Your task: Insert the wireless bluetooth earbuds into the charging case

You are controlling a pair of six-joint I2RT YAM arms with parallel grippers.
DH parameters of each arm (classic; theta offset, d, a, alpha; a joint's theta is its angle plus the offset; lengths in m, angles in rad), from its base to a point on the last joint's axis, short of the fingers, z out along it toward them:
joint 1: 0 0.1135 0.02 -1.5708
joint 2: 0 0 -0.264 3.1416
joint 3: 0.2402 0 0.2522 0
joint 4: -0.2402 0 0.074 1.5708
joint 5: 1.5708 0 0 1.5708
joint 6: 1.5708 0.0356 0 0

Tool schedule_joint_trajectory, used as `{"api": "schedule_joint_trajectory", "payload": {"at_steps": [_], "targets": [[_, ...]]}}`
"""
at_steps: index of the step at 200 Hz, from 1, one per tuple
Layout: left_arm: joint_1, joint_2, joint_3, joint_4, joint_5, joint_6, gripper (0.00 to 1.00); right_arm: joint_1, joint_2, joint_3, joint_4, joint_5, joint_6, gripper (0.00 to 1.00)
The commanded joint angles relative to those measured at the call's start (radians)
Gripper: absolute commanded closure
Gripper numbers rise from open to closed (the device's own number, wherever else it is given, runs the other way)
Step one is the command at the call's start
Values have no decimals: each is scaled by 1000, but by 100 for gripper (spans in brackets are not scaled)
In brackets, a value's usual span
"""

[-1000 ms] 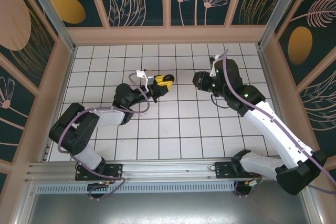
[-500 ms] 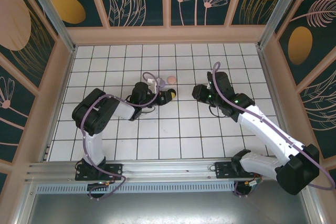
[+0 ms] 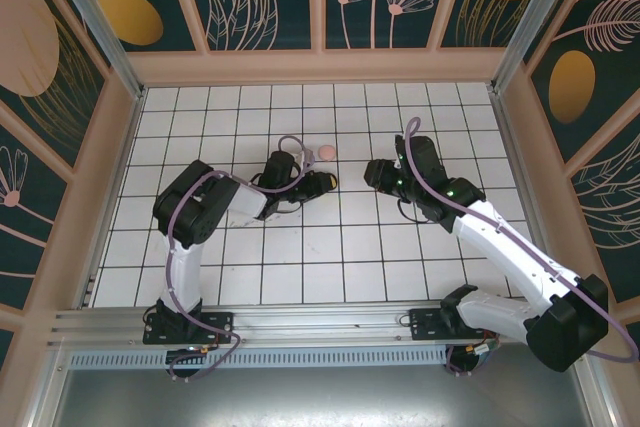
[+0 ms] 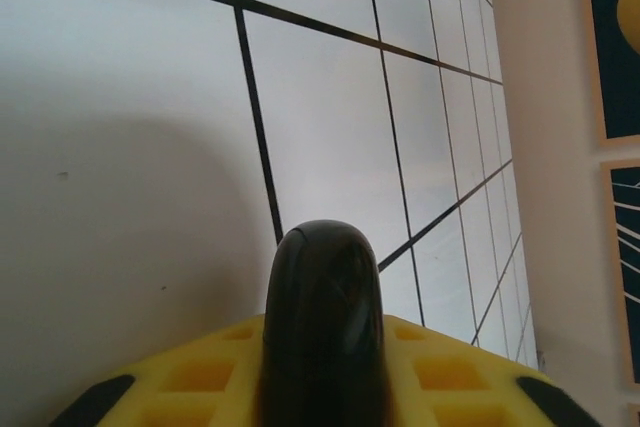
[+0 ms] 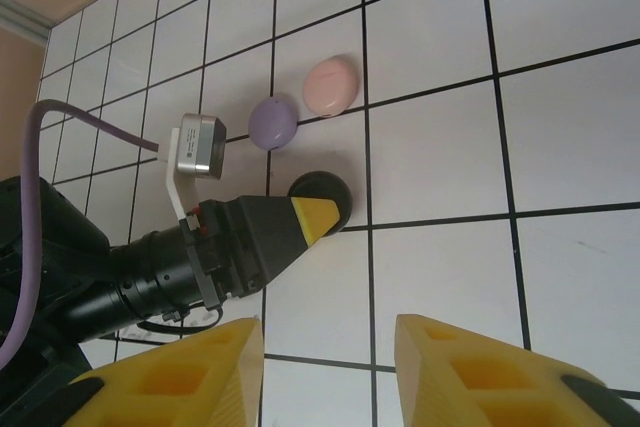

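Touching the black charging case [image 5: 328, 190] lying on the tiles [image 5: 440, 147] beside a lilac case [image 5: 272, 122] and a pink case [image 5: 330, 85], the left gripper [image 5: 318, 217], grip unclear, seemingly steadies it while the right gripper [image 5: 328, 335] hovers spread.

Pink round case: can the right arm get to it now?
Probably yes, though it's snug. The pink case lies on bare tiles ahead of the open right gripper, with nothing on top. The left gripper and the black case sit close beside that path, so it might bump them.
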Motion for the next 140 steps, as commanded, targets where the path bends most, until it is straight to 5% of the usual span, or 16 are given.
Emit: {"api": "schedule_joint_trajectory", "payload": {"at_steps": [1,67,110,140], "targets": [[3,23,27,-95,-36,-19,66,-4,-31,8,14,26,7,57],[5,-81,48,-290,-121,47,34,-4,-68,68,-38,44,-7,47],[4,-239,55,-473,-219,134,31,-6,-86,107,-62,58,-15,39],[4,-397,55,-520,-257,204,23,-10,-96,103,-59,111,-40,21]]}}
